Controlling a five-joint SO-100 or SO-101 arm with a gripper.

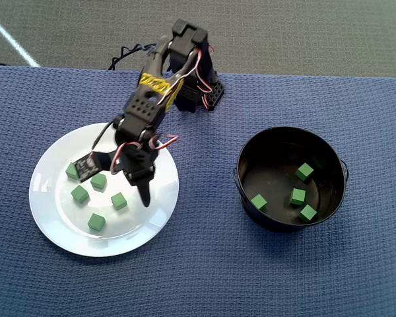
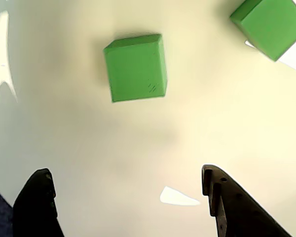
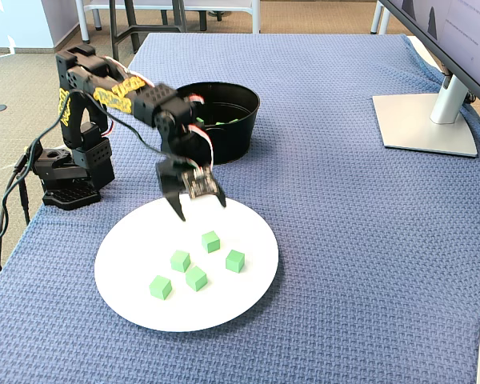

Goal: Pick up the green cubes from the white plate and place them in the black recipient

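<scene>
Several green cubes point(image 1: 98, 181) lie on the white plate point(image 1: 49, 221) at the left of the overhead view. In the fixed view they sit in a loose cluster point(image 3: 196, 278) on the plate point(image 3: 224, 308). My gripper point(image 3: 200, 210) hangs open just above the plate's far edge, with nothing between its fingers. In the wrist view the gripper point(image 2: 124, 173) has bare plate point(image 2: 212, 123) between its fingers. One cube point(image 2: 135, 66) lies just ahead and another point(image 2: 271, 24) is at the top right. The black recipient point(image 1: 245, 201) stands to the right and holds several green cubes point(image 1: 297, 196).
A blue woven cloth point(image 1: 204, 277) covers the table. The arm's base point(image 3: 68, 172) with its cables stands at the table's left edge in the fixed view. A monitor stand point(image 3: 424, 120) is at the far right. The recipient point(image 3: 242, 120) is behind the gripper there.
</scene>
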